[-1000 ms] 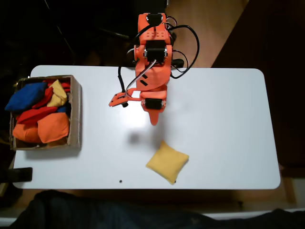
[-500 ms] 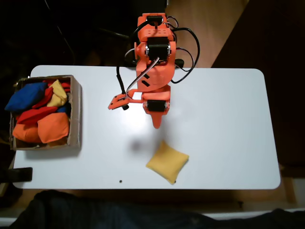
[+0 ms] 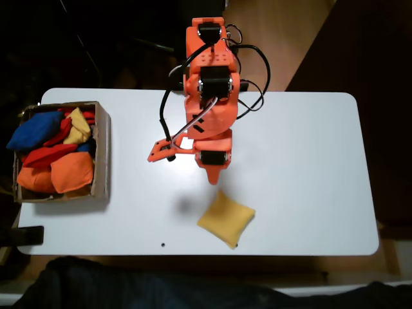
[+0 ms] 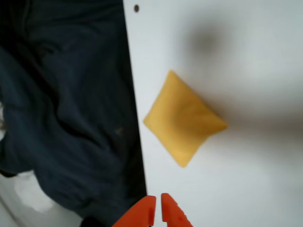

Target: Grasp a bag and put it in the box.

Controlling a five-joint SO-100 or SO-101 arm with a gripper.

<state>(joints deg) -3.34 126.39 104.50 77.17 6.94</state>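
One plain yellow square fabric bag (image 3: 226, 217) is lying on the white table (image 3: 302, 167) in the fixed view; our orange gripper (image 3: 214, 179) is reaching closer, the brown cardboard box (image 3: 100, 151) well apart. Wrist view: jaws together, bag (image 4: 183, 118) ahead, ungrasped.

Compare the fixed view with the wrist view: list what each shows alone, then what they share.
Fixed view alone: the box at the table's left end, holding blue, red, orange and yellow bags, and the orange arm's body. Wrist view alone: the fingers seen close, tips nearly together, and dark cloth past the table edge. Shared: the yellow bag lying alone on the white table, ungrasped.
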